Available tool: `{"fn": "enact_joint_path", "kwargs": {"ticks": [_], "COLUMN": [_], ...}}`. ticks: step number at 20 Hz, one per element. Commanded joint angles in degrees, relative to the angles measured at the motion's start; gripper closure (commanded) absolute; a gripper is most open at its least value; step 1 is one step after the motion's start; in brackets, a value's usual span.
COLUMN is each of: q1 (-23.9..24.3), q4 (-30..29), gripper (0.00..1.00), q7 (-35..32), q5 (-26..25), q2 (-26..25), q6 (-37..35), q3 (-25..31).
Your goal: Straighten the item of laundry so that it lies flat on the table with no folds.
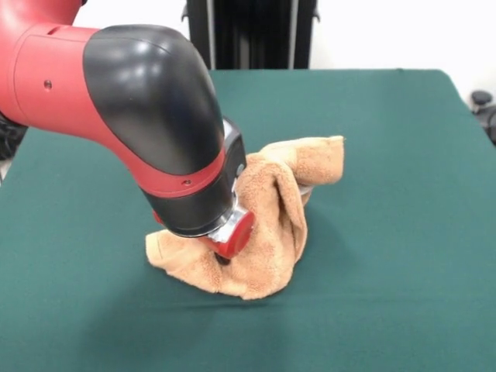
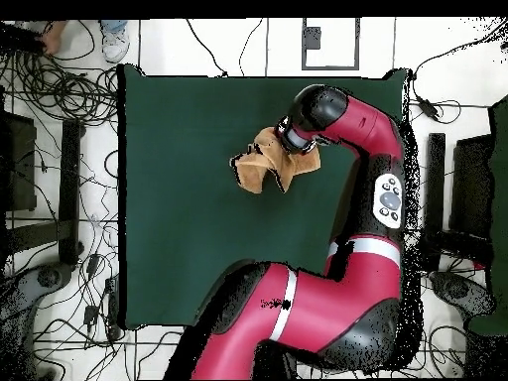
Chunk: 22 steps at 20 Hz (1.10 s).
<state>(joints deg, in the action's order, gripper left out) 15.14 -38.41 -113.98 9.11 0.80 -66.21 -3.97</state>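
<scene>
Towel [image 1: 267, 213] bunched on tabletop [image 1: 403, 232]; tool [image 1: 226, 249] buried in it, grip state indeterminate. Draw 1 corner outward, low.

Towel [image 1: 267, 225] bunched near mid-table [image 1: 403, 256], folds heaped on themselves | arm's wrist end [image 1: 232, 232] down on the towel's left part in the front view | one towel corner [image 1: 322, 159] sticks out right and back | overhead: towel [image 2: 260, 164] just left of the arm's end
</scene>
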Motion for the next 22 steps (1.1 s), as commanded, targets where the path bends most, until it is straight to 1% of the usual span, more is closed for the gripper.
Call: {"fn": "enact_joint_path", "kwargs": {"ticks": [1, 2, 4, 5, 6, 7, 12, 15, 18, 22], "q1": [-0.82, -0.82, -0.38, 0.13, 0.40, 0.86, 1.41, 2.13, 2.19, 2.48], "q4": [-11.27, -11.70, -12.68, -14.00, -13.67, -13.55, -11.49, -12.09, -9.79, -9.03], "gripper": [1.00, 1.00, 1.00, 1.00, 1.00, 1.00, 1.00, 1.00, 1.00, 1.00], "q7": [1.51, 1.60, 3.49, 5.59, 7.10, 9.97, 12.77, 11.93, 10.92, 10.78], "q5": [-0.67, -0.74, -1.58, -2.40, -3.24, -4.83, -7.82, -8.53, -9.11, -9.50], "q2": [4.46, 4.64, 4.90, 5.31, 5.08, 5.10, 4.58, 4.39, 3.16, 2.79], "q6": [6.84, 7.34, 11.46, 16.05, 18.07, 21.49, 20.42, 20.70, 19.81, 19.56], "q3": [5.66, 5.70, 6.41, 7.34, 7.69, 8.35, 8.97, 10.14, 10.93, 11.55]}}
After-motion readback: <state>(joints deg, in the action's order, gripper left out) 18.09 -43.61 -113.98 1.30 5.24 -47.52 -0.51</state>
